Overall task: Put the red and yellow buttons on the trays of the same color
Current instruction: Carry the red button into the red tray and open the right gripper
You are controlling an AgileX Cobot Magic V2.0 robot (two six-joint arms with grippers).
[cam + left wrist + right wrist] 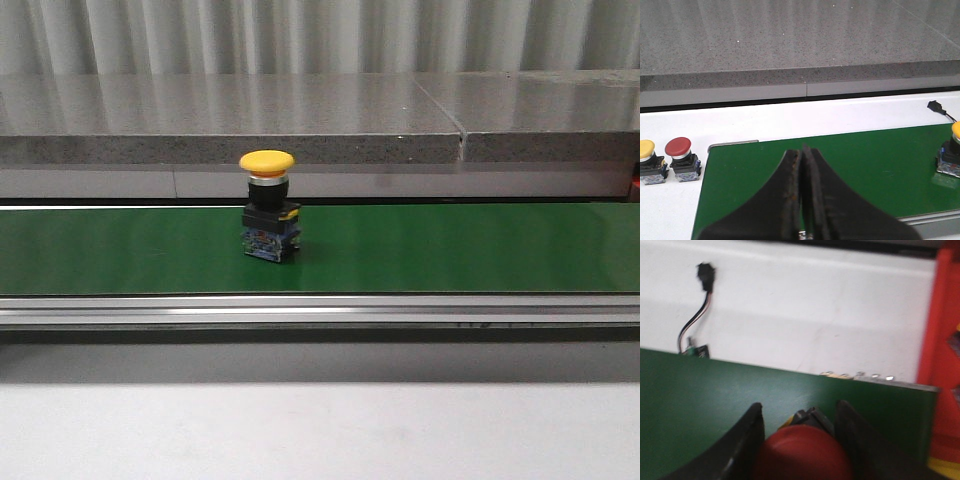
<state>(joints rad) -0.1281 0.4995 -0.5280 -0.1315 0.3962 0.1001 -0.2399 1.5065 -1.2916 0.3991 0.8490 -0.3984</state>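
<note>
Landmark for all positions: the green belt (450,250).

Handling: the buttons are rigid switch units, a domed cap on a narrow collar over a boxy contact block. I judge them light and stiff, not fragile. The cap looks smooth and rounded, so pads would likely slip there. The better hold is across the collar or the flat sides of the block, with the cap above the fingers.

Right end effector (800,440): a red button (802,460) sits between my two fingers (747,445), its cap filling the gap and a dark body showing behind it. I judge it gripped, over the belt near the belt's end. A red tray (940,340) stands just beyond that end. A black cable plug (705,274) lies on the white surface (815,305) past the belt's far edge.

Left end effector (802,195): fingers pressed together, holding nothing, hovering over the belt's other end.

Yellow button (269,205): upright on the belt, towards its middle, flat yellow mushroom cap, black collar, black-and-blue block with a yellow tab. Neither end effector touches it.

Spare buttons: a second yellow one (649,155) and a second red one (682,159) stand side by side on the white surface, just off the belt's left-arm end.

No yellow tray can be confirmed in any view.
</note>
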